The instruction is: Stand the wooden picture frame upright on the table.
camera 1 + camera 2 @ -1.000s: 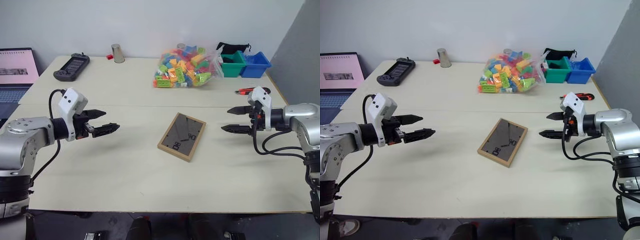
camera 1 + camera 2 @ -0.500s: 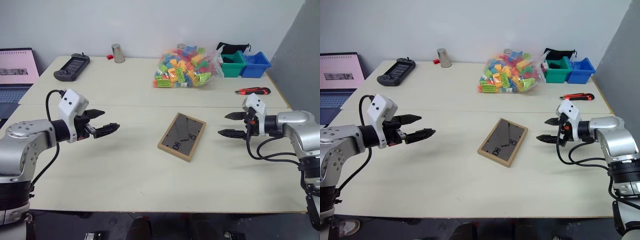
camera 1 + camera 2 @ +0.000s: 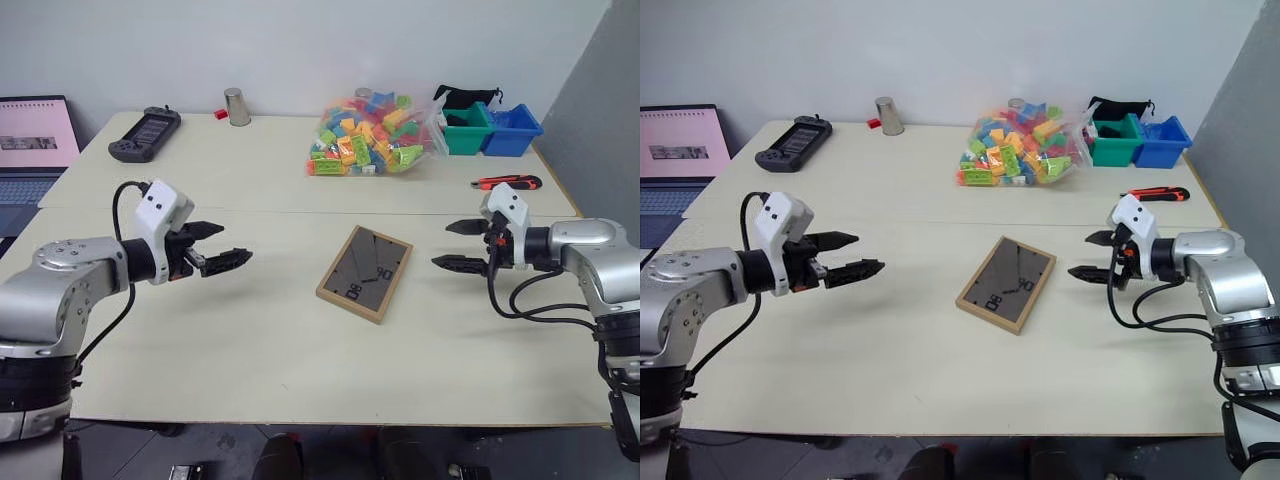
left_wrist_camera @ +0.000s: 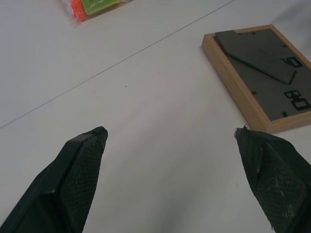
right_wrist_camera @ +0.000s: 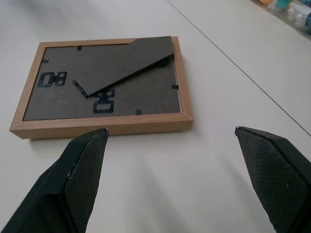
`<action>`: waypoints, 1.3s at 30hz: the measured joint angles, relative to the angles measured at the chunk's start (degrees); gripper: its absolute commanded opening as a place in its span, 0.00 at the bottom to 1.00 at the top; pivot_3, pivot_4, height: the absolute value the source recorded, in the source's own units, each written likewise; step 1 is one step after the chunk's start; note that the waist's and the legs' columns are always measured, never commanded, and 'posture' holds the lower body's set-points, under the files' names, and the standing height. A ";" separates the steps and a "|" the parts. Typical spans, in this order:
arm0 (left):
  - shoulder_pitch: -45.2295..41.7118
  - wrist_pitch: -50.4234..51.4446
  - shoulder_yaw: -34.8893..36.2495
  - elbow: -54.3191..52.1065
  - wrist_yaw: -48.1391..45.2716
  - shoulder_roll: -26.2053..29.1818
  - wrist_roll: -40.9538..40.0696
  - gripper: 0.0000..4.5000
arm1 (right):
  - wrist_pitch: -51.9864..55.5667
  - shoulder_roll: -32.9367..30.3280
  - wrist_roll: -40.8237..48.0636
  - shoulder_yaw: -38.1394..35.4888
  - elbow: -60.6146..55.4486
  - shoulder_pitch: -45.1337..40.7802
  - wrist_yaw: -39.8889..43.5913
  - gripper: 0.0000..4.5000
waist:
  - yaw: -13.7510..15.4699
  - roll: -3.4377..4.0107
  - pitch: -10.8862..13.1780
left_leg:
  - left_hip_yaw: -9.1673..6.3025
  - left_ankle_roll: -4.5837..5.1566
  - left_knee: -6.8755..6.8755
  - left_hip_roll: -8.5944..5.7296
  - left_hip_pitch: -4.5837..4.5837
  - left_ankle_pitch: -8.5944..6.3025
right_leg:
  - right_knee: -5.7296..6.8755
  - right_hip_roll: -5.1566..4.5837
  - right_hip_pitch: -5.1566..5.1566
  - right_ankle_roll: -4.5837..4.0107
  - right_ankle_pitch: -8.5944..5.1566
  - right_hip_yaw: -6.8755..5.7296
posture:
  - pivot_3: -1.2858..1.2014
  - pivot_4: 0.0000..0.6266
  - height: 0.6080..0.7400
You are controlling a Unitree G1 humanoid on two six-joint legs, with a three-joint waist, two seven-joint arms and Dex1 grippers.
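The wooden picture frame (image 3: 364,272) lies flat in the middle of the cream table (image 3: 260,340), dark grey back up, its stand folded flat against the back. The right wrist view shows the frame (image 5: 102,87) close ahead of that gripper's fingers, and the left wrist view shows the frame (image 4: 260,77) off to one side. My left gripper (image 3: 222,246) hovers open above the table well to the left of the frame. My right gripper (image 3: 461,246) hovers open a short way to the frame's right, pointing at it. Neither gripper touches the frame.
At the back of the table sit a bag of coloured bricks (image 3: 372,135), green (image 3: 465,130) and blue (image 3: 510,128) bins, a metal cup (image 3: 236,106) and a black handheld console (image 3: 144,133). A red utility knife (image 3: 505,182) lies behind my right gripper. A laptop (image 3: 35,140) stands at far left.
Both grippers have edged slightly inward toward the frame, still open. The frame has not moved.
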 measured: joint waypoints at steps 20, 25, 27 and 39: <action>-3.09 -6.55 -10.73 6.10 2.26 -12.88 4.81 0.32 | -7.68 4.62 -6.20 3.92 3.16 3.15 -5.91 0.24 | -0.02 -0.01 0.00 | 0.00 -0.01 0.06 -0.02 -0.01 0.01 | 0.04 0.00 0.01 -0.01 0.01 0.02 | 0.52 0.24 1.00; -5.13 -11.73 -14.59 12.29 3.77 -16.56 10.36 0.10 | -11.95 6.35 -10.01 4.62 5.52 3.35 -9.81 0.00 | 0.09 -0.01 -0.01 | 0.00 0.00 0.08 -0.05 0.00 0.01 | 0.07 -0.02 0.02 -0.01 0.01 0.01 | 0.52 0.24 1.00; -6.10 -13.08 -16.05 13.86 4.06 -19.11 11.56 0.02 | -12.16 7.79 -10.15 4.68 5.65 3.35 -10.71 0.00 | 0.10 -0.01 -0.01 | 0.00 -0.01 0.09 -0.05 -0.01 0.01 | 0.07 -0.02 0.02 -0.01 0.01 0.02 | 0.52 0.24 1.00; -7.61 -14.83 -19.19 14.87 3.14 -23.31 15.00 0.01 | -15.42 11.34 -15.33 7.51 9.58 0.55 -13.43 0.00 | -0.13 -0.01 -0.01 | -0.01 -0.01 0.07 -0.04 0.02 0.01 | 0.09 -0.01 0.02 -0.01 0.01 0.02 | 0.52 0.24 1.00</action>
